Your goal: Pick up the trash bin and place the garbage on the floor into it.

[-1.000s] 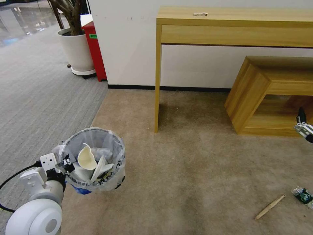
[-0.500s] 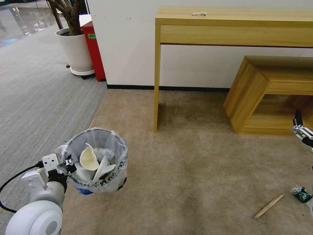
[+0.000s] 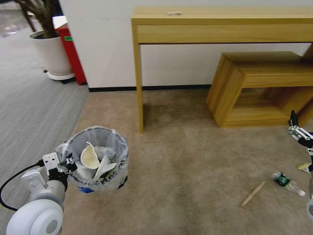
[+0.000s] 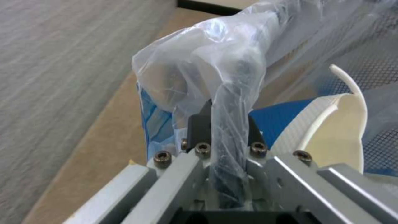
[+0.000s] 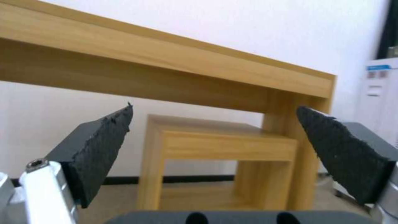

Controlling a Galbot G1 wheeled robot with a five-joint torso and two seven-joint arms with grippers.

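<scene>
The trash bin [image 3: 112, 178], black with a clear liner, hangs just above the floor [image 3: 182, 163] at the lower left. My left gripper [image 3: 67, 162] is shut on its near rim; in the left wrist view the fingers [image 4: 199, 124] pinch the bag-covered rim [image 4: 232, 102]. White slippers [image 3: 91, 158] lie inside the bin, one slipper [image 4: 335, 133] close to the wrist camera. On the carpet at the right lie a wooden stick [image 3: 253, 193] and a small green-label bottle [image 3: 287, 182]. My right gripper [image 3: 294, 128] hovers above them, open and holding nothing, its pads [image 5: 104, 140] wide apart.
A wooden desk [image 3: 228, 19] stands against the white wall, with a low wooden shelf unit [image 3: 260, 85] under it. A potted plant [image 3: 52, 55] and a red box [image 3: 73, 52] stand at the back left by grey striped carpet [image 3: 29, 104]. A small yellowish scrap [image 3: 304, 167] lies by the right arm.
The whole head view has shifted left, so the camera has turned right. The stick and bottle now sit further into view. The left gripper still holds the bin.
</scene>
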